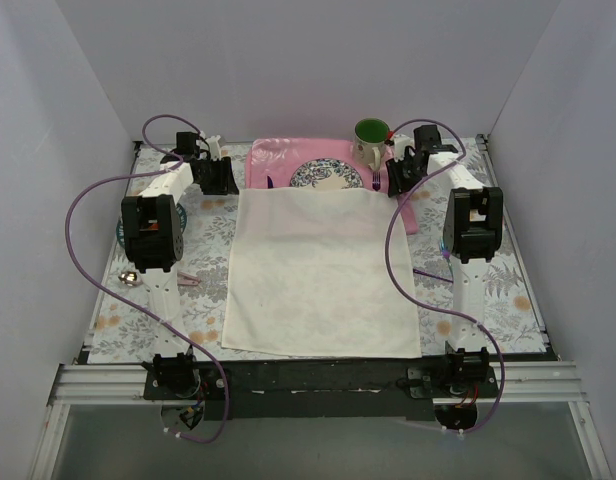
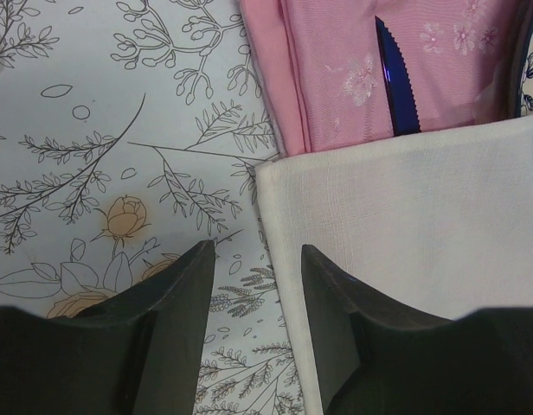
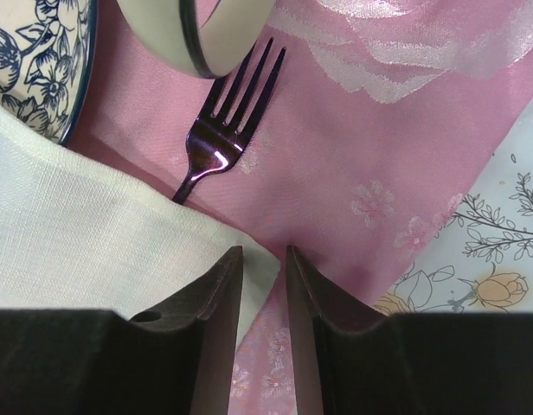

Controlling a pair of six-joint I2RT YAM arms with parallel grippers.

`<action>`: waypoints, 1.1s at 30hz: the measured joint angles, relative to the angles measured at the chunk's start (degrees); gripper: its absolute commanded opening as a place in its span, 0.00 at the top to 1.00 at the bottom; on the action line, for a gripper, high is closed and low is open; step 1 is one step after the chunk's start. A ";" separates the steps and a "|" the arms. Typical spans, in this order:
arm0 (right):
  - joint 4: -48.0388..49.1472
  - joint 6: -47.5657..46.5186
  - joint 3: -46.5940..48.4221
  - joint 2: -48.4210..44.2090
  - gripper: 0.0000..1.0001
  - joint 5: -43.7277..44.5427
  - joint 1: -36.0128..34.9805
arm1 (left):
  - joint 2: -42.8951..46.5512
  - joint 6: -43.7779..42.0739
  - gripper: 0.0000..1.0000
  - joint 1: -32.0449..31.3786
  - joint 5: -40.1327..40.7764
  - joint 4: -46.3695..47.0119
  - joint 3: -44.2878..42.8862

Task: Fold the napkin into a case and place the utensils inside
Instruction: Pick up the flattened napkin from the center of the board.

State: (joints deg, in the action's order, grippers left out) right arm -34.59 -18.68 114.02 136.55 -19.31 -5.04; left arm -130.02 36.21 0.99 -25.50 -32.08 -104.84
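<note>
- The napkin [image 1: 323, 270] lies open and flat from mid-table to the 6 o'clock edge. Its far edge overlaps the pink placemat [image 3: 353, 156] and the plate [image 1: 323, 175] at 12 o'clock.
- No fold is made yet. I judge the step in hand to be taking the two far corners for the first fold.
- The left gripper [image 2: 253, 251] hovers at the napkin's 11 o'clock corner, jaws moderately apart across the cloth's side edge and gripping nothing. The dark knife [image 2: 396, 82] is just beyond.
- The right gripper [image 3: 264, 252] is at the 1 o'clock corner, jaws narrowly parted and holding nothing, with the fork [image 3: 219, 138] close by.
- An iridescent spoon [image 1: 133, 277] waits at 8 o'clock.
- Next, both grippers likely must drop and pinch only the napkin, not the placemat, then pull evenly toward 6 o'clock.
</note>
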 measured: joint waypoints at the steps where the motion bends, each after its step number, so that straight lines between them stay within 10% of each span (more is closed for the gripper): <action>1: 0.09 -0.11 0.00 -0.02 0.69 0.59 -0.17 | 0.00 0.00 0.56 0.00 -0.02 0.00 0.00; 10: 0.72 -0.52 -0.07 -0.11 0.99 3.34 -0.94 | 0.00 0.00 0.56 0.00 0.04 0.44 0.15; 33: 1.77 1.92 -1.86 -6.69 0.99 -2.29 -1.09 | -0.02 -3.87 0.58 -1.09 2.29 0.79 0.76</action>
State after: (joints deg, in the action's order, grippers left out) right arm -32.82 -16.75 112.16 129.86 -21.61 -6.13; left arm -130.04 32.34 -0.10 -23.20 -31.29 -104.07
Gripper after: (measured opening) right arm 0.023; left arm 0.430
